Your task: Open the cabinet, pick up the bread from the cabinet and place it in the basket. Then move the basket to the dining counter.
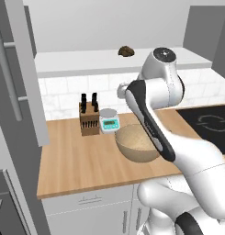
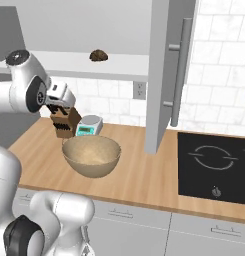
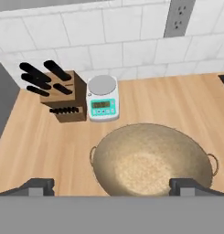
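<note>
Basket (image 3: 152,160) seemingly bare inside, bread (image 1: 126,51) in cabinet (image 2: 166,75) (doors ajar), jaws spread wide.

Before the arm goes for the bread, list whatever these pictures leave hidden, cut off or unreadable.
- Gripper: in the hand view, open, body cut by the bottom edge.
- Basket: left base view, right side hidden behind the arm.
- Kitchen scale: hand view, display digits too small to read.
- Bread: right base view, too small for detail; shelf depth behind it unclear.
- Cabinet door: right base view, top cut by the edge.
- Stovetop: cut by the right edge.
</note>
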